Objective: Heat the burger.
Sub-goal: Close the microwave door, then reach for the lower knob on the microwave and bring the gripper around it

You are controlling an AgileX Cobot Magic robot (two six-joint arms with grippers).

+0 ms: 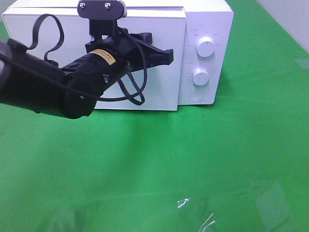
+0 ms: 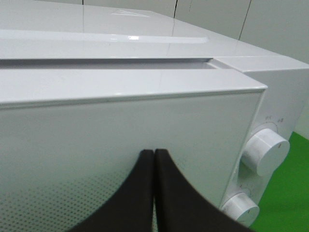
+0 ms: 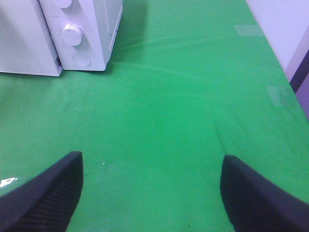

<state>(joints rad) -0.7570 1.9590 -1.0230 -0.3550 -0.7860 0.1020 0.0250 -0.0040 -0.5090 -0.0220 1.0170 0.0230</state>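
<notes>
Green cloth (image 1: 145, 164) carries a microwave (image 1: 212, 19) far back, door (image 1: 161, 92) shut; burger unseen, probably inside. Left gripper (image 1: 169, 55), pinched together, faces the door; right gripper (image 3: 150, 162) gapes empty. Next: turning a dial (image 1: 206, 47).

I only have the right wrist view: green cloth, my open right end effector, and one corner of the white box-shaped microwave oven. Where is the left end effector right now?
Observer: The left end effector is raised in front of the white box-shaped microwave oven, over the knob-side part of its flat white door.
Operator: Open or shut?
Observer: Shut. The left wrist view shows its black fingertips pressed together with nothing between them.
Operator: Is that door open at all?
Observer: It looks closed in the high view, and no interior shows.
</notes>
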